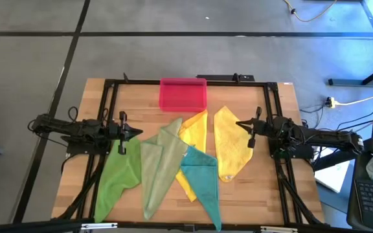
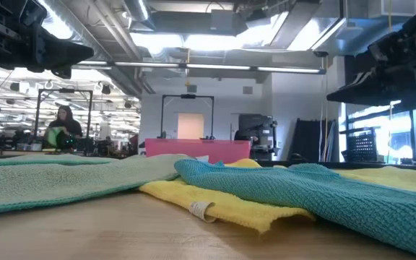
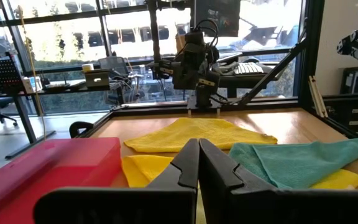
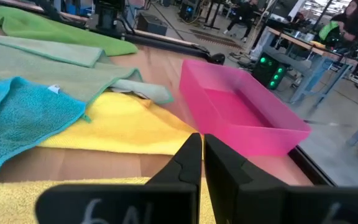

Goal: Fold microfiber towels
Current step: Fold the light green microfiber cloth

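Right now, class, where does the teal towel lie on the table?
In the high view, the teal towel lies at the table's near middle, overlapping a yellow towel, between the pale olive towel and the other yellow towel.

Right claw (image 4: 202, 144) closed above yellow towel (image 4: 114, 127); teal towel (image 4: 23, 115) overlapping the other yellow one, pink tray (image 4: 244, 115) beside

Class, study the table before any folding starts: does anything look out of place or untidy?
Yes. The five microfiber towels lie unfolded in an overlapping fan: bright green towel, olive towel, teal towel atop a yellow towel; another yellow towel lies separately. The pink tray sits squarely.
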`<control>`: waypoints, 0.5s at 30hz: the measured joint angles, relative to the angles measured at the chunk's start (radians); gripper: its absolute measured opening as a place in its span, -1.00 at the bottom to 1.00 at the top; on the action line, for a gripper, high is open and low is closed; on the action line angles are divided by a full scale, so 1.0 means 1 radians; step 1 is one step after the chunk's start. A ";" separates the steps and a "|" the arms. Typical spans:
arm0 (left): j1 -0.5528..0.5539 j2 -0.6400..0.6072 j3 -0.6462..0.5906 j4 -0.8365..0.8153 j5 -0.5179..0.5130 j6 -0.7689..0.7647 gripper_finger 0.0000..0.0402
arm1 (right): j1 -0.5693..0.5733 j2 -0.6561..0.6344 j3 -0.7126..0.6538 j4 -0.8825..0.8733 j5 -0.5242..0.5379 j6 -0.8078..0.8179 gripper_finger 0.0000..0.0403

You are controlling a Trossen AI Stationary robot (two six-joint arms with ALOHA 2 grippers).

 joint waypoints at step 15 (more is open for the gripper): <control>-0.001 0.001 0.000 0.020 -0.043 0.056 -1.00 | -0.025 -0.002 0.000 0.343 0.013 0.367 -0.89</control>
